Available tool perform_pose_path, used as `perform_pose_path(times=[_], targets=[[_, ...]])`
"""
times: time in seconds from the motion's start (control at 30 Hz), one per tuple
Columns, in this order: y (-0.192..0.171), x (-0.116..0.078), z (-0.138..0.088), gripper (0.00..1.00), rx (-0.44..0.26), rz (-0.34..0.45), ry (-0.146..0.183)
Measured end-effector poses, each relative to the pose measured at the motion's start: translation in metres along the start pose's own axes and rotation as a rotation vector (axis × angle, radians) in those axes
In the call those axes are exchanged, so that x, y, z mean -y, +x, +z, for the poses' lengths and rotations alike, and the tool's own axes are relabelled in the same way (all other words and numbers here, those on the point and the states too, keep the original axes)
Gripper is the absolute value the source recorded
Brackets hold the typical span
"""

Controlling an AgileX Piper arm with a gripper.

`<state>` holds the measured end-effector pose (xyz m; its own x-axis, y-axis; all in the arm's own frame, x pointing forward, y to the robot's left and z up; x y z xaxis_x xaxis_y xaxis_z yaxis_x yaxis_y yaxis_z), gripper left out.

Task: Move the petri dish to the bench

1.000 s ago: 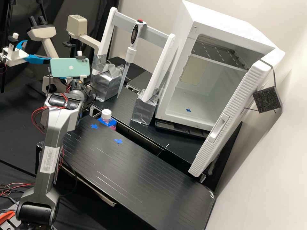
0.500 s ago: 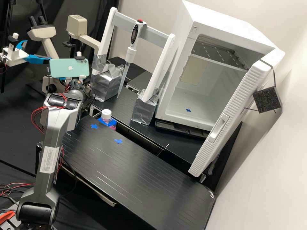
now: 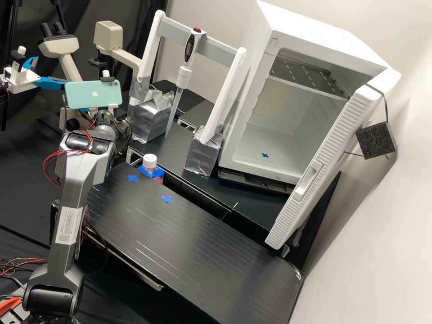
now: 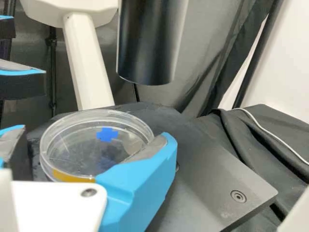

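In the high view a bit of my gripper (image 3: 84, 110) shows just under the mint phone, in front of the microscope. In the wrist view my gripper (image 4: 94, 157) stands open around the clear round petri dish (image 4: 72, 126), one blue finger (image 4: 140, 179) against or very near its rim, the other a small gap away on the opposite side. The dish is on or just above the black microscope stage (image 4: 241, 181), a blue cross showing through it. The black bench (image 3: 180, 243) bears two blue tape crosses.
A white-capped bottle (image 3: 150, 163) stands at the bench's back edge. Behind are a pipette (image 3: 182, 76) on a white frame and a white cabinet (image 3: 288, 40) with its door open. The second arm's blue finger (image 3: 51, 83) is near the microscope. A black cylinder (image 4: 149, 43) hangs above the stage.
The wrist and the phone on it have shifted a little to the left in the high view. Bench, bottle and second arm are unchanged.
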<state>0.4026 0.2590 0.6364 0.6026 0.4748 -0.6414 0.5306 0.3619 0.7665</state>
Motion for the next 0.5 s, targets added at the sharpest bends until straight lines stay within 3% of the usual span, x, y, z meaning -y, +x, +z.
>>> perform_pose_path(times=[0.5], targets=[[0.0001,0.0024,-0.0022,0.00,-0.012,-0.004,0.001]])
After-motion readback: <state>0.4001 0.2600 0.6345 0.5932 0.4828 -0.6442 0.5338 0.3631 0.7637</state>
